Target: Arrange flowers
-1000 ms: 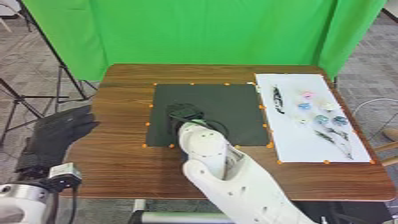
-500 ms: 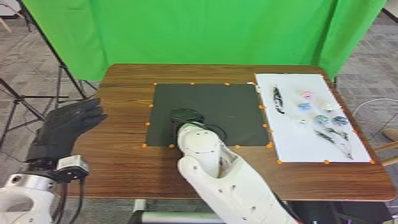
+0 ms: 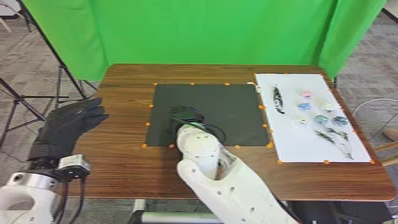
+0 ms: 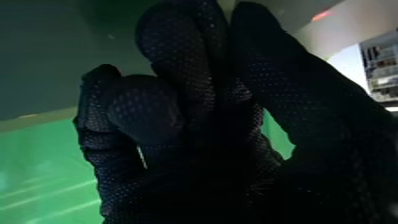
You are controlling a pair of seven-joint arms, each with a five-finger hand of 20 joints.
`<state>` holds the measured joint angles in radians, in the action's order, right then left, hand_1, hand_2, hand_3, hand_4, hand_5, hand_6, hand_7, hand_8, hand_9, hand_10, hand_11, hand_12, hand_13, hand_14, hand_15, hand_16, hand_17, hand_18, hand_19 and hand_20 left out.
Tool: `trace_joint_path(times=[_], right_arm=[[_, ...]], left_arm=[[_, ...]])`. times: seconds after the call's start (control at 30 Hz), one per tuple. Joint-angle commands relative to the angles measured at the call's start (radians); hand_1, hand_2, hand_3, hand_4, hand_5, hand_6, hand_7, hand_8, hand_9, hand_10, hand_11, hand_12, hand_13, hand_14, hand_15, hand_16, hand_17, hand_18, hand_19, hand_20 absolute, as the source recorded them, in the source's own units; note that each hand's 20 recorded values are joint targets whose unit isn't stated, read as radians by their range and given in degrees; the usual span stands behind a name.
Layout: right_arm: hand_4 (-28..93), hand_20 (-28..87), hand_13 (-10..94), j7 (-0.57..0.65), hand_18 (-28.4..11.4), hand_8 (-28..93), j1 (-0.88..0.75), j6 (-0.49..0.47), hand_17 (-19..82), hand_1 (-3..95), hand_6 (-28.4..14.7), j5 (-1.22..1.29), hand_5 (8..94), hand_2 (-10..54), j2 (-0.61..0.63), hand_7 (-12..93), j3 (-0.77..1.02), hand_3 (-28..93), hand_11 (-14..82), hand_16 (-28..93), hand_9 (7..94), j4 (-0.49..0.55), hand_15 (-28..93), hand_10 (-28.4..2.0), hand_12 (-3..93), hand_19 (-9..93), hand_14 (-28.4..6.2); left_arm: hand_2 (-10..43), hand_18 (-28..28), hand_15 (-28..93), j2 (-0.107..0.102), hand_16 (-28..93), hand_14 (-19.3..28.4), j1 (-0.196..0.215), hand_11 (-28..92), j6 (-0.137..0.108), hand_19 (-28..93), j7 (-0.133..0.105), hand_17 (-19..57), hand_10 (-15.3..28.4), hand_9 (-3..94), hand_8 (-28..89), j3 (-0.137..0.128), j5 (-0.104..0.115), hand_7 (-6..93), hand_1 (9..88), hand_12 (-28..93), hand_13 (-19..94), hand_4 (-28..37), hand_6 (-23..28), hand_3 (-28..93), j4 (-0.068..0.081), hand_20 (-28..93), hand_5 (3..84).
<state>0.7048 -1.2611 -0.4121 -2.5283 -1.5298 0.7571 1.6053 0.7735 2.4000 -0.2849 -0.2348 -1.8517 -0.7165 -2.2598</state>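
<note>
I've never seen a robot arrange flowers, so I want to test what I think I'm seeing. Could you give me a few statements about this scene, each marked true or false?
1. The right hand is over the dark mat. True.
2. The pink flower lies on the dark mat. False: it lies on the white sheet.
3. The white sheet is to the right of the dark mat. True.
4. The left hand is curled round a flower. False: it is open and holds nothing.
5. The backdrop behind the table is green. True.
</note>
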Motion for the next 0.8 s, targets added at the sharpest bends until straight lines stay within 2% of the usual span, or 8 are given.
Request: trace_joint_path(times=[0.03,0.17,0.2,0.27,0.33,0.43,0.63,0.8], right_arm=[[-24,25,74,0.007,-28.4,21,0.013,0.018,34,44.5,-4.9,0.024,78.6,-7.5,0.007,33,-0.012,75,45.9,26,79.4,0.016,75,-17.4,26.0,91,-13.4],[-24,24,73,0.019,-28.4,17,0.080,0.080,34,38.5,-5.2,0.097,78.2,-4.7,0.078,33,-0.077,76,45.5,26,79.3,0.071,75,-17.7,25.6,91,-13.6],[-24,24,73,0.014,-28.4,12,0.087,0.075,34,36.4,-5.5,0.113,77.8,-3.3,0.092,33,-0.078,77,45.3,26,79.1,0.096,75,-17.9,25.6,91,-13.8],[-22,23,72,0.011,-28.4,-7,0.115,0.110,33,32.5,-6.2,0.153,77.0,-0.2,0.142,36,-0.094,77,44.9,25,78.0,0.152,75,-18.4,25.2,90,-14.3],[-22,23,71,0.013,-28.4,-8,0.127,0.071,32,28.9,-6.6,0.208,76.3,3.2,0.197,36,-0.088,77,43.9,25,77.5,0.232,75,-19.1,24.7,90,-15.3],[-21,22,69,0.009,-28.4,-8,0.090,0.027,31,25.6,-7.8,0.268,76.4,6.6,0.248,32,-0.037,76,40.8,24,77.3,0.323,74,-20.7,23.7,89,-16.5],[-20,21,67,0.050,-28.4,-8,-0.023,0.002,28,22.1,-9.7,0.404,75.4,10.0,0.337,26,0.055,72,33.4,23,76.0,0.427,72,-23.0,21.5,87,-18.8],[-20,21,65,0.067,-28.4,-8,-0.107,-0.021,27,20.5,-10.2,0.448,74.5,12.1,0.350,24,0.088,72,31.4,22,75.4,0.428,72,-23.5,20.9,87,-19.5]], left_arm=[[6.2,21.1,54,0.009,-11,27.6,0.007,34,0.006,56,0.006,-10.1,21.7,37.0,-8,0.001,-0.008,13.5,27.0,8,26,-14.1,13.7,82,-0.001,11,45.1],[6.3,21.1,54,0.017,-11,27.5,0.075,34,-0.020,56,-0.022,-10.1,21.8,37.0,-8,-0.034,-0.001,13.5,27.1,8,26,-14.2,13.8,82,-0.023,11,45.1],[6.3,21.1,54,0.026,-11,27.5,0.096,34,-0.016,56,-0.015,-10.1,21.8,37.0,-8,-0.051,-0.003,13.5,27.0,8,26,-14.2,13.8,82,-0.030,11,45.0],[6.3,21.1,54,0.031,-11,27.5,0.134,34,-0.021,56,-0.027,-10.1,21.8,37.1,-8,-0.077,-0.002,13.5,26.9,8,26,-14.2,13.8,82,-0.041,11,45.1],[6.2,21.1,54,0.051,-11,27.5,0.170,34,-0.025,56,-0.030,-10.1,21.8,37.1,-8,-0.098,0.000,13.5,26.9,8,26,-14.2,13.7,82,-0.053,11,45.1],[6.2,21.1,54,0.080,-11,27.5,0.228,34,-0.035,56,-0.054,-10.1,21.8,37.1,-8,-0.116,0.005,13.5,26.9,9,26,-14.5,13.7,82,-0.070,11,45.0],[6.3,21.3,56,0.114,-11,28.2,0.263,35,-0.034,57,-0.074,-9.9,22.0,38.1,-8,-0.114,0.010,13.4,26.1,9,28,-15.8,13.7,81,-0.073,11,45.4],[6.5,21.4,58,0.114,-12,28.3,0.247,35,-0.030,57,-0.070,-9.7,22.4,38.7,-8,-0.092,0.008,13.4,25.6,9,28,-16.6,13.8,81,-0.067,11,45.8]])
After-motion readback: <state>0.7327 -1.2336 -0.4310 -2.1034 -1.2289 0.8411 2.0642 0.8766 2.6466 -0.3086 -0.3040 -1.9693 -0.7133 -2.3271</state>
